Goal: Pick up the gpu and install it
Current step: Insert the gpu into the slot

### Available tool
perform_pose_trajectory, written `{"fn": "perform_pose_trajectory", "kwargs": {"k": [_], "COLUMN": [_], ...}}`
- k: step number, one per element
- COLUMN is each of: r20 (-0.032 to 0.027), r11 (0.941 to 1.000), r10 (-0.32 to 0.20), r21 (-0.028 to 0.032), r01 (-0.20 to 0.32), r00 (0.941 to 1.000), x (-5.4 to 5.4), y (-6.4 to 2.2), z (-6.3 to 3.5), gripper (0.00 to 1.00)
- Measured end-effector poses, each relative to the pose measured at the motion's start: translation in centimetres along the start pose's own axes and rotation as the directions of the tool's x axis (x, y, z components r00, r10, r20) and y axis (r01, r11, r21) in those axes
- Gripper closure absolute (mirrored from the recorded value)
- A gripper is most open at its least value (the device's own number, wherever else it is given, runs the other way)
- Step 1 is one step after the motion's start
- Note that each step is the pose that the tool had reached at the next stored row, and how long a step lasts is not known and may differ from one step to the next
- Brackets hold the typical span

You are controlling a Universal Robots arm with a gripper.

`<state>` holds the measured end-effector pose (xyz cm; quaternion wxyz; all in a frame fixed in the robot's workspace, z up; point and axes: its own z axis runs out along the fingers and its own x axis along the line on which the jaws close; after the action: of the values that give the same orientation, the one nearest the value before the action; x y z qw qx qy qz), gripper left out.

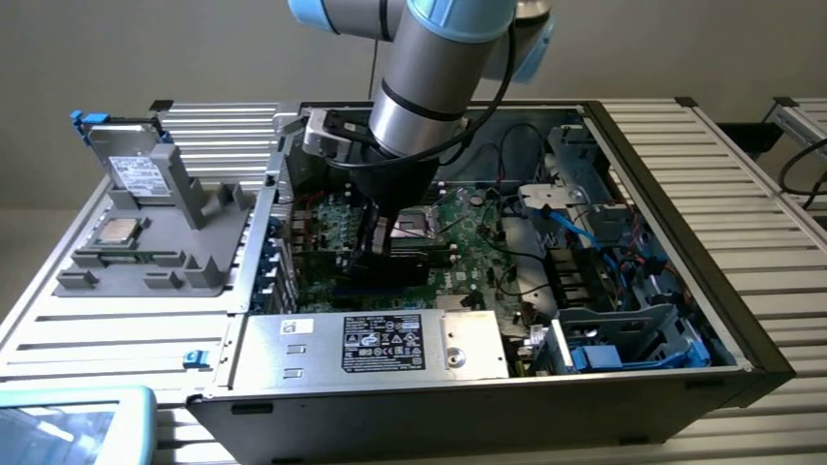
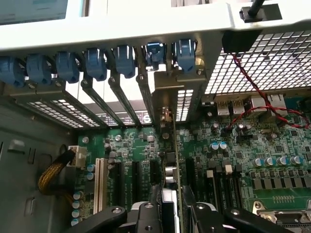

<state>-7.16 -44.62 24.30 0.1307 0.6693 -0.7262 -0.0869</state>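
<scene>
Holding the gpu [image 2: 171, 194] edge-on between its fingers [image 2: 146, 216], the gripper [image 1: 385, 247] is down inside the open computer case [image 1: 672, 232], over the motherboard [image 1: 478, 208]. Fingers are partly closed, clamped on the card's upper edge. In the wrist view the card stands upright over the expansion slots [image 2: 136, 177], its silver bracket [image 2: 181, 104] up against the rear slot opening beneath the blue retention clips [image 2: 184, 51]. This looks like the seating step; whether the card is fully home I cannot tell. A straight, even press, keeping the bracket aligned, seems called for.
</scene>
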Motion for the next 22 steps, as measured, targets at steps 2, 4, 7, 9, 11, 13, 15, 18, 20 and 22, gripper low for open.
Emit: {"fn": "perform_pose_trajectory", "kwargs": {"k": [2, 4, 7, 9, 11, 13, 15, 18, 20, 22], "r20": [0.0003, -0.0003, -0.0002, -0.0002, -0.0003, -0.0002, -0.0003, -0.0004, -0.0003, -0.0002], "r11": [1.0, 1.0, 1.0, 1.0, 1.0, 1.0, 1.0, 1.0, 1.0, 1.0], "r10": [0.0, 0.0, 0.0, 0.0, 0.0, 0.0, 0.0, 0.0, 0.0, 0.0], "r21": [-0.0001, -0.0003, -0.0003, -0.0002, -0.0001, 0.0, 0.0002, 0.0002, 0.0003, 0.0004], "r01": [0.0, 0.0, 0.0, 0.0, 0.0, 0.0, 0.0, 0.0, 0.0, 0.0], "r00": [1.0, 1.0, 1.0, 1.0, 1.0, 1.0, 1.0, 1.0, 1.0, 1.0], "x": [0.04, 0.05, 0.17, 0.23, 0.24, 0.26, 0.27, 0.28, 0.28, 0.27], "y": [0.21, 0.24, 0.25, 0.24, 0.24, 0.3, 0.44, 0.49, 0.49, 0.45], "z": [0.01, -0.01, 0.0, 0.01, 0.01, 0.03, 0.07, 0.09, 0.09, 0.25], "gripper": [0.72, 0.72, 0.72, 0.72, 0.72, 0.72, 0.72, 0.72, 0.72, 0.72]}}
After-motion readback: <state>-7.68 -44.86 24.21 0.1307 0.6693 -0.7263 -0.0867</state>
